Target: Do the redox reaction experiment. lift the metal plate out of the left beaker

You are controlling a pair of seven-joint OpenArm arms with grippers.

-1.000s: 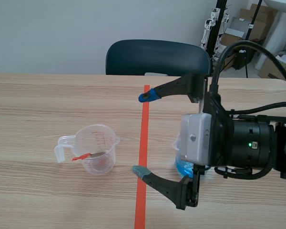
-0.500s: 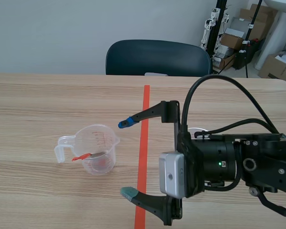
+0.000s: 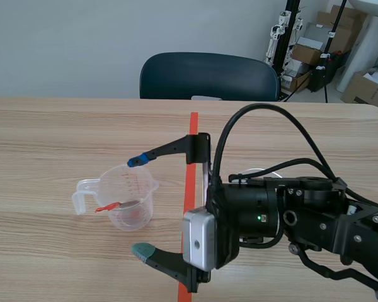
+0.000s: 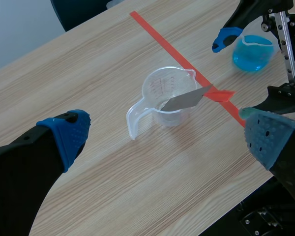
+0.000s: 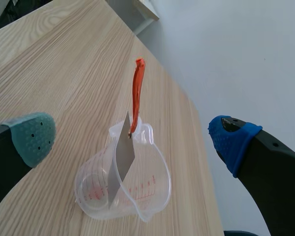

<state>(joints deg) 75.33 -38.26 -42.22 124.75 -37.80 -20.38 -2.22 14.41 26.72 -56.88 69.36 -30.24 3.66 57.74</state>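
Right end effector (image 3: 139,206) spread wide, left beaker (image 3: 146,189) between its fingers, untouched | metal plate (image 5: 122,158) leans inside beaker, orange tab (image 5: 137,91) up | step: approach before grasp | next: close in, pinch tab or plate edge, lift straight up

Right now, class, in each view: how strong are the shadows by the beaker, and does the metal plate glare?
Scene view: a faint, soft shadow under the beaker. Left wrist view: the metal plate is evenly grey, no glare. Right wrist view: the same.
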